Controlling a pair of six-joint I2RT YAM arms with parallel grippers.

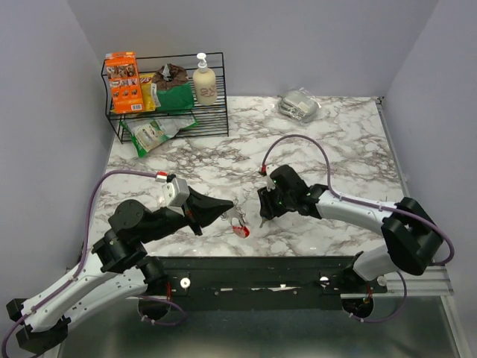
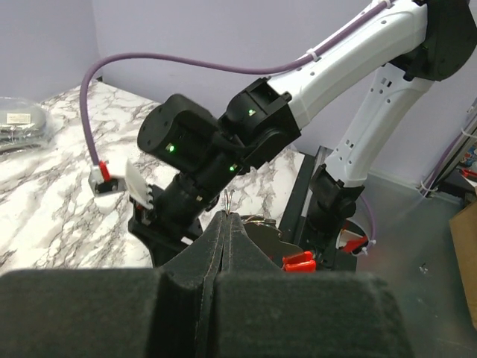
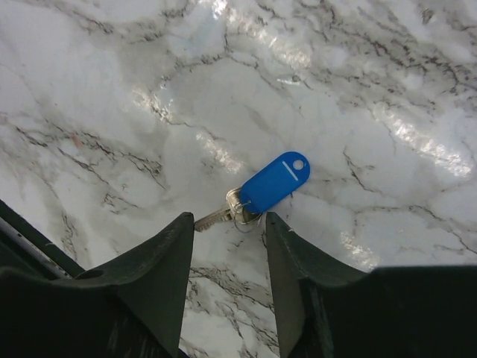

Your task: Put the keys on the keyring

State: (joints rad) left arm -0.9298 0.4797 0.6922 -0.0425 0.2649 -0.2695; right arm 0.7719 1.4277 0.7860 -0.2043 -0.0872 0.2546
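I see the marble table [image 1: 335,149] with a wire rack [image 1: 212,112] at its far left corner. My left gripper [image 1: 231,207] reaches toward the middle, near the front edge. Its fingers [image 2: 209,253] are pressed together on a thin metal loop of the keyring [image 1: 238,218], and the red clip [image 1: 241,231] sits just below the tips. I cannot tell if the clip touches the table. My right gripper [image 3: 229,224] faces the left one and points down, with its jaws apart and nothing held. On the table just in front of them lies a silver key [image 3: 215,218] with a blue tag [image 3: 276,181].
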